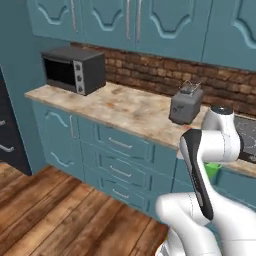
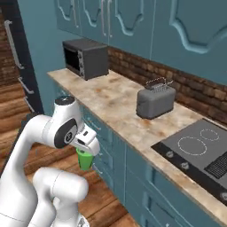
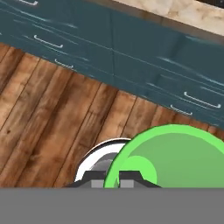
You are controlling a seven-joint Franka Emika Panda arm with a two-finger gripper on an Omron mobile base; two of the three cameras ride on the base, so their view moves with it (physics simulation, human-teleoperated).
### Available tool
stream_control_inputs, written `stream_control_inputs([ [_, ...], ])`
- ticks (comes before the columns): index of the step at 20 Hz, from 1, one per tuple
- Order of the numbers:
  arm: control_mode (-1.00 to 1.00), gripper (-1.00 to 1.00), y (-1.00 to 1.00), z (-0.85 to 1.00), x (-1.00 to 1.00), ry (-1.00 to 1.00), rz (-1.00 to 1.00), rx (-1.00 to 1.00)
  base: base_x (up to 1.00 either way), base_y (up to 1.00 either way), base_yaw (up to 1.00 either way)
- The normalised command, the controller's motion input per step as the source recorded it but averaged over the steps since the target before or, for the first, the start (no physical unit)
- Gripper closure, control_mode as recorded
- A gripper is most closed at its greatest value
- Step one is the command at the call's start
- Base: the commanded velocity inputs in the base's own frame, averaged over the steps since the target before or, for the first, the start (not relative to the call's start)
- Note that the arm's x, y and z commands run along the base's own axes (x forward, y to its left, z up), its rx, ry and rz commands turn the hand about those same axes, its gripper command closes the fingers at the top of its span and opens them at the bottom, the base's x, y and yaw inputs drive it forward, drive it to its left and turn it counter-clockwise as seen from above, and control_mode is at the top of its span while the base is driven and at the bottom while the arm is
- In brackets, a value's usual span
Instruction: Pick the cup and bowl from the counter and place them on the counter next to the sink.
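Cup point(image 2: 85, 158) in transit: gripper point(image 2: 87, 153) is clamped on the small green cup, carried low before teal cabinets point(image 2: 133, 177), short of the counter point(image 2: 111, 95). Beyond stand a toaster point(image 2: 154, 101) and microwave point(image 2: 86, 57). Placing the cup, then fetching the bowl, apparently remain.

Small bright green cup point(image 2: 85, 160) held upright in the gripper point(image 2: 88, 150), off the counter point(image 2: 116, 99), above wooden floor.

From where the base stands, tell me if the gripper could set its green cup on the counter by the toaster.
Probably yes: the gripper holds the small green cup below the marbled counter edge; bare stone lies before the grey toaster.
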Motion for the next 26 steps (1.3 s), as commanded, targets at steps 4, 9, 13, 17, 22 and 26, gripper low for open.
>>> stream_control_inputs([
  [4,1.00,1.00,0.00,0.00,0.00,0.00,0.00,0.00,0.00,0.28,1.00],
  [9,1.00,1.00,0.00,0.00,0.00,0.00,0.00,0.00,0.00,0.25,0.98],
  [13,1.00,1.00,0.00,0.00,0.00,0.00,0.00,0.00,0.00,0.16,0.98],
  [17,1.00,1.00,0.00,0.00,0.00,0.00,0.00,0.00,0.00,0.01,0.95],
  [22,1.00,1.00,0.00,0.00,0.00,0.00,0.00,0.00,0.00,0.00,0.92],
  [26,1.00,1.00,0.00,0.00,0.00,0.00,0.00,0.00,0.01,0.00,0.92],
])
